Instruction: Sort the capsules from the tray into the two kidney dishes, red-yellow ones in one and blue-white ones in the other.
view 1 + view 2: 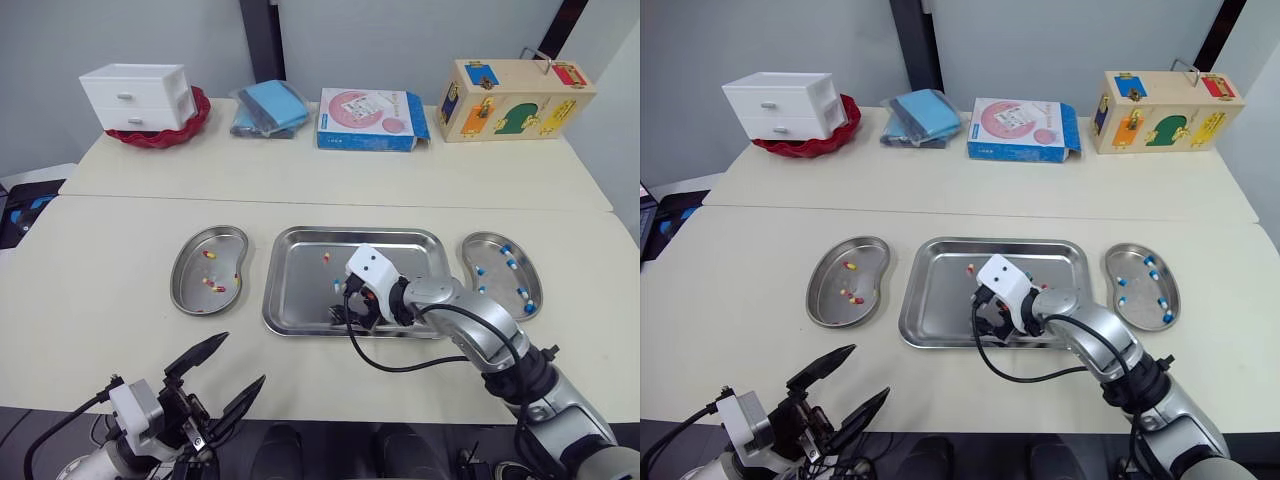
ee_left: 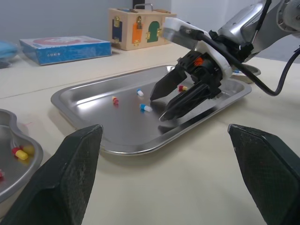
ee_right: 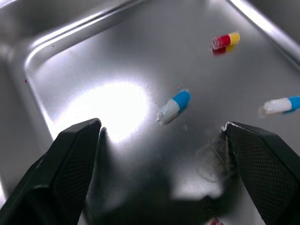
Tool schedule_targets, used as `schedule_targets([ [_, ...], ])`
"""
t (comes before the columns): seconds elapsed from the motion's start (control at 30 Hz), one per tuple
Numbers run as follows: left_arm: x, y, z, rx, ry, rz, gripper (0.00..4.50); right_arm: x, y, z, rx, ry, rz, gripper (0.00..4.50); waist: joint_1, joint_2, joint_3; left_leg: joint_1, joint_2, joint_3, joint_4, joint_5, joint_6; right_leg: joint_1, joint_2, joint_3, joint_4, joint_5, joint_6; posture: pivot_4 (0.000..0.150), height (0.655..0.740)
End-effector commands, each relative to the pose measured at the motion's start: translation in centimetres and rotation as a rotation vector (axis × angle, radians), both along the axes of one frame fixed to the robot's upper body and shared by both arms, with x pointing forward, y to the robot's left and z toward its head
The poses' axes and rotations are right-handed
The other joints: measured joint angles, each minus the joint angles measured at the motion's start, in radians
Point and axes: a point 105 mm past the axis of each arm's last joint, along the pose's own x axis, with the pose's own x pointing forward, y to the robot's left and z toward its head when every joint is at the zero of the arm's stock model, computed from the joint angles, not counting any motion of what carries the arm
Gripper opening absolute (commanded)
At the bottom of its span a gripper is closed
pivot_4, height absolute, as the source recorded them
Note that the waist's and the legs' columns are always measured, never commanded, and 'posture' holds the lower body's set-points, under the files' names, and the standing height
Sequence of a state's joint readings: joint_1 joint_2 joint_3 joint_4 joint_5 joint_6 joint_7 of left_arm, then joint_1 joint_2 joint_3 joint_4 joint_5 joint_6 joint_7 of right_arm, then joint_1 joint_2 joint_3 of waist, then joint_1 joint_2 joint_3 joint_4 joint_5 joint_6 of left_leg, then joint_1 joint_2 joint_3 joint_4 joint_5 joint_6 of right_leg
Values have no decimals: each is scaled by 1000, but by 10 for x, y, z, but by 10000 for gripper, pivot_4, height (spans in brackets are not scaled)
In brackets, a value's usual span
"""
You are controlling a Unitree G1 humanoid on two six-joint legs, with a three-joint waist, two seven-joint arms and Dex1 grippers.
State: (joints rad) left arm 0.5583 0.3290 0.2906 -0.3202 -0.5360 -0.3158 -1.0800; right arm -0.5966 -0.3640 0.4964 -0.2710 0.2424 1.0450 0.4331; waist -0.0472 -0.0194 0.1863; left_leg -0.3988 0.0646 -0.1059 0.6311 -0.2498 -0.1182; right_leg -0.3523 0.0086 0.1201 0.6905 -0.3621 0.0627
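Note:
The steel tray [image 1: 300,290] lies mid-table and holds a few capsules of both kinds. My right gripper [image 1: 350,316] is open and lowered into the tray's near half. In the right wrist view a blue-white capsule [image 3: 174,106] lies just ahead of its spread fingertips. A red-yellow capsule [image 3: 226,40] and another blue-white capsule [image 3: 281,104] lie further off. The left kidney dish [image 1: 200,245] holds red-yellow capsules. The right kidney dish [image 1: 495,290] holds blue-white ones. My left gripper [image 1: 242,358] hangs open and holds nothing, near the table's front edge, short of the left dish.
Along the far table stand a white drawer unit [image 1: 140,97] on a red dish, a blue pouch [image 1: 270,108], a blue-and-pink box [image 1: 370,120] and a wooden lock box [image 1: 512,98]. Bare tabletop surrounds the tray and dishes.

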Motion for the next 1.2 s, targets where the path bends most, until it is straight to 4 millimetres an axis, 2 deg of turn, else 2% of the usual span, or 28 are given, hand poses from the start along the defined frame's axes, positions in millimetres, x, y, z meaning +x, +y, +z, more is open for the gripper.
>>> schedule_targets([
  [0.03, -2, 2, 4, 2, -22, 2, 44369, 3, 10, 8, 12, -52, 15, 45000, -2, 0, 0, 0, 0, 0, 0, 0, 0, 0, 0, 0, 0, 0, 0, 1500, 7400],
  [0.13, -2, 3, 3, 3, -26, 6, 45000, 6, 14, 2, 1, -52, 2, 39364, -7, 0, 0, 0, 0, 0, 0, 0, 0, 0, 0, 0, 0, 0, 0, 1500, 7400],
  [0.3, -1, 5, 4, 0, -38, 16, 45000, 8, 18, -1, -5, -66, 8, 22882, -8, 0, 0, 0, 0, 0, 0, 0, 0, 0, 0, 0, 1, 0, 0, 1500, 7400],
  [0.5, 0, 5, 6, -4, -53, 20, 45000, 6, 15, -3, -20, -77, 14, 6864, -10, 0, 0, 0, 0, 0, 0, 0, 0, 0, 0, 0, 1, 0, 0, 1500, 7400],
  [0.6, 1, 4, 8, -3, -63, 17, 45000, 5, 15, -1, -18, -84, 22, 229, -10, 0, 0, 0, 0, 0, 0, 0, 0, 0, 0, 0, 1, 0, 0, 1500, 7400],
  [0.8, 2, 0, 10, -7, -84, 7, 45000, 3, 14, 14, 48, -130, 46, 61, -9, 0, 0, 0, 0, 0, 0, 0, 0, 0, 0, 0, 1, 0, 0, 1500, 7400],
  [0.93, 1, -5, 9, -12, -84, -23, 45000, -12, -13, 40, 140, -190, 113, 61, -1, 1, 0, -1, -1, 0, 0, 0, 0, 0, -1, 0, 0, 0, 0, 1500, 7400],
  [1.0, 0, -9, 10, -13, -89, -52, 45000, -19, -36, 47, 144, -213, 127, 61, 1, 1, 0, -1, -1, 0, 0, 0, 0, 0, -1, 0, -1, 0, 0, 1500, 7400],
  [1.2, 1, -22, 15, -30, -118, -150, 45000, -29, -123, 64, 115, -243, 12, 61, 7, 1, 0, 0, -1, 0, 0, 0, 0, 2, 0, 0, -2, 0, 0, 1500, 7400],
])
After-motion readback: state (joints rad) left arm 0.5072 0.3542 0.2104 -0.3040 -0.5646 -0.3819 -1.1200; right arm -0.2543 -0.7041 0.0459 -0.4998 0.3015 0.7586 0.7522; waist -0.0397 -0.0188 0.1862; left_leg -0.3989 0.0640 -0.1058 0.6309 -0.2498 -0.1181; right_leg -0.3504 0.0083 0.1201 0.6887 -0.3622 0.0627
